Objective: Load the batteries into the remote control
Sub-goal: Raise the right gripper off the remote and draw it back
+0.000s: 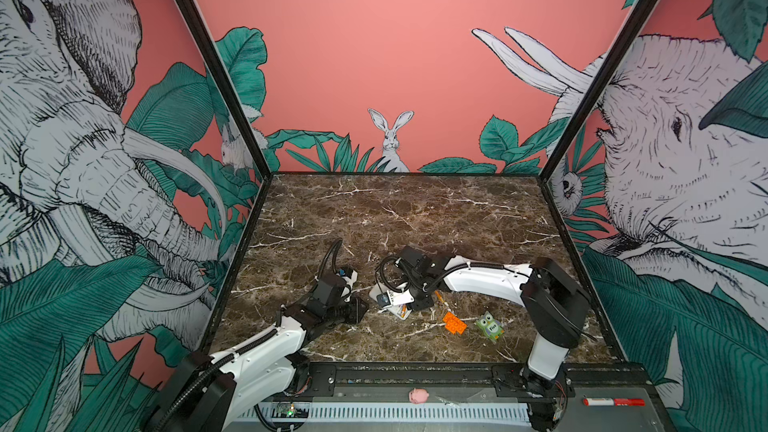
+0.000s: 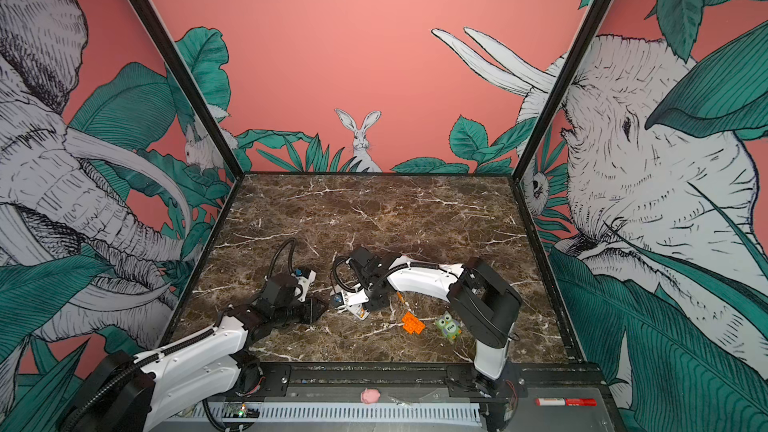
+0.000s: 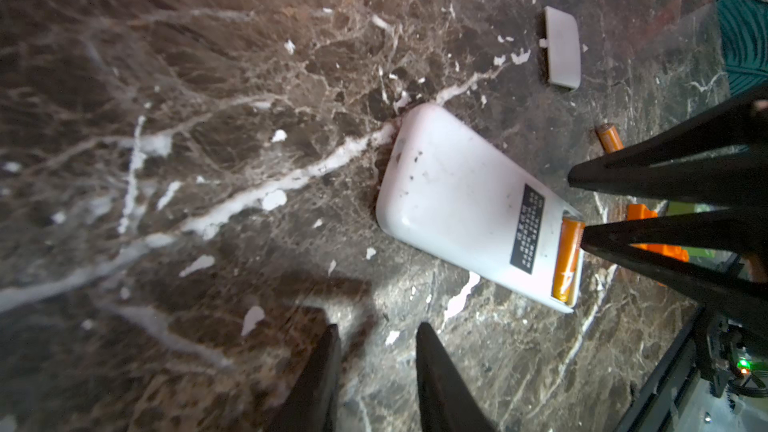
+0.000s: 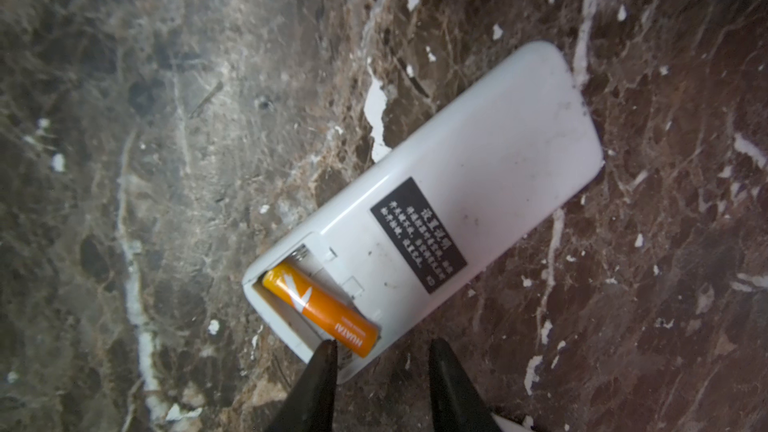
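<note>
Robot lab booth: jungle-mural walls (image 1: 415,56) enclose a marble tabletop (image 1: 415,209).

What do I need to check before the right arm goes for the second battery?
1. Remote control lying back up: ok.
2. Battery cover off, lying apart from the remote: ok.
3. First battery in the remote: ok; fully seated: cannot tell.
4. Second battery loose on the table, unobstructed: ok.
5. Right gripper open and empty, one fingertip at the first battery's end: ok.
6. Left gripper open, off the remote: ok.
</note>
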